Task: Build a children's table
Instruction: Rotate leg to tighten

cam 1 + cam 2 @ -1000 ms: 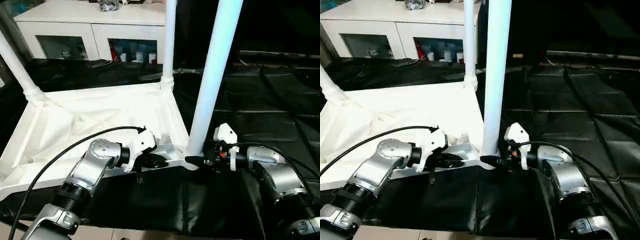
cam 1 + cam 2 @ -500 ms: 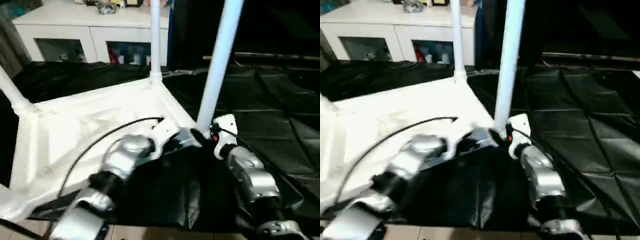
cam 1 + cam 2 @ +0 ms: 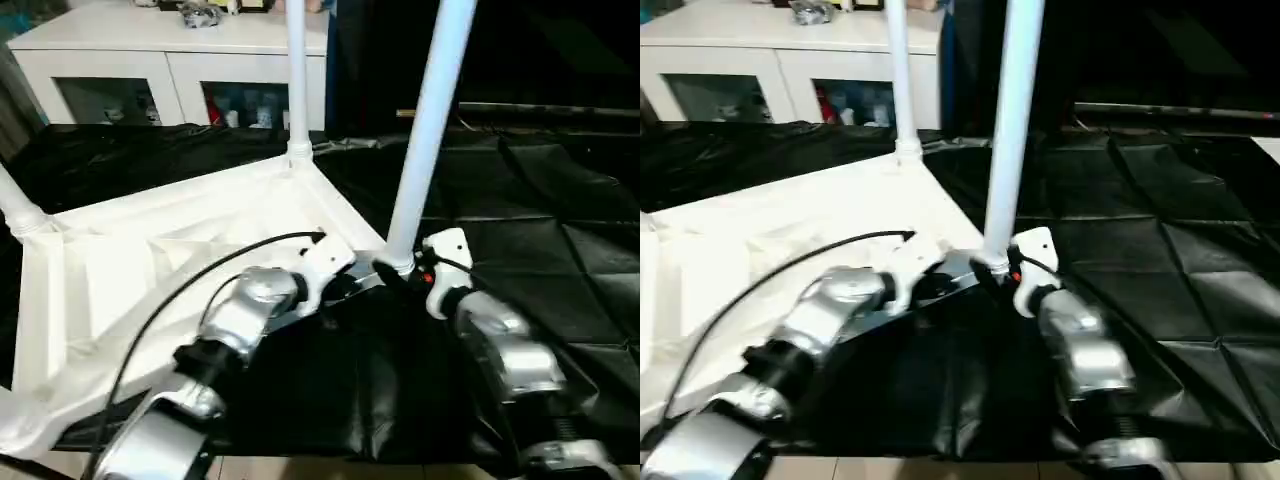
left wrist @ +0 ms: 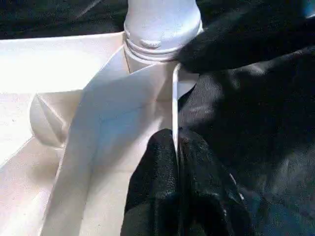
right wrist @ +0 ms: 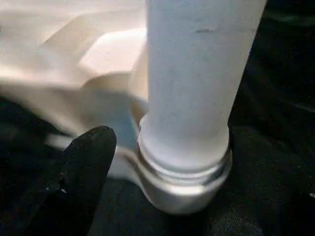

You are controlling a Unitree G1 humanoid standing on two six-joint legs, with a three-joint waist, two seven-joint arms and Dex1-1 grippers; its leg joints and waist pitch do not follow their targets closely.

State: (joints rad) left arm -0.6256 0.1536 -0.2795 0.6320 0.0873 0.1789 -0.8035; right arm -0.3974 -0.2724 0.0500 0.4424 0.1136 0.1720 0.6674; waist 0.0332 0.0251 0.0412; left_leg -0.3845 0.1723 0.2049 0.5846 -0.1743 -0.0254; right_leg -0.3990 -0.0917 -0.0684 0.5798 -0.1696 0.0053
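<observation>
The children's table lies upside down: its white tabletop (image 3: 120, 270) shows its ribbed underside. Three white legs stand up from its corners: the near right leg (image 3: 425, 150), a far leg (image 3: 296, 80) and a left leg (image 3: 15, 205). My left gripper (image 4: 176, 147) is shut on the tabletop's thin front rim, a little left of the near right corner. My right gripper (image 3: 392, 270) is at that corner, at the base of the near right leg (image 5: 197, 73). It stands open, with one black finger (image 5: 83, 172) beside the leg and a gap between them.
The tabletop rests on a large black-draped work table (image 3: 560, 230), whose front edge runs just below my forearms. A white glass-door cabinet (image 3: 130, 60) stands behind it at the back left, with small items on top.
The head camera has moved, so the whole picture has shifted. My right gripper's fingers have spread away from the leg base. My left gripper still pinches the rim.
</observation>
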